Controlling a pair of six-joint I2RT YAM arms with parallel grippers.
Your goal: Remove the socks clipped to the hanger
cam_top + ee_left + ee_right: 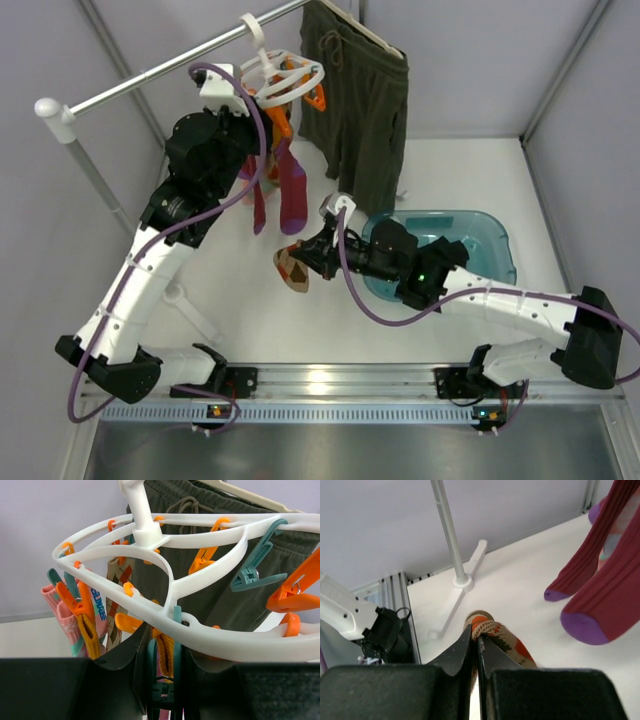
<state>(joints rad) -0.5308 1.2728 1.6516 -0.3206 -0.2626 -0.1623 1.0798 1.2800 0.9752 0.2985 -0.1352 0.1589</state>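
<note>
Left hand point(161, 647) up at hanger point(290, 72), fingers straddling teal peg point(161, 690) to pinch it open, grip unclear; right hand point(308, 255) clamped on patterned sock point(292, 270), off hanger, well above surface point(450, 170); maroon socks point(290, 195) hang clipped

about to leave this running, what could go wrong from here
The left end effector straddles a teal peg on the hanger, which only hooks over the rail: a pull could swing or unhook it. The right end effector pinches the patterned sock beside the tub, not over it; released here it may miss.
</note>
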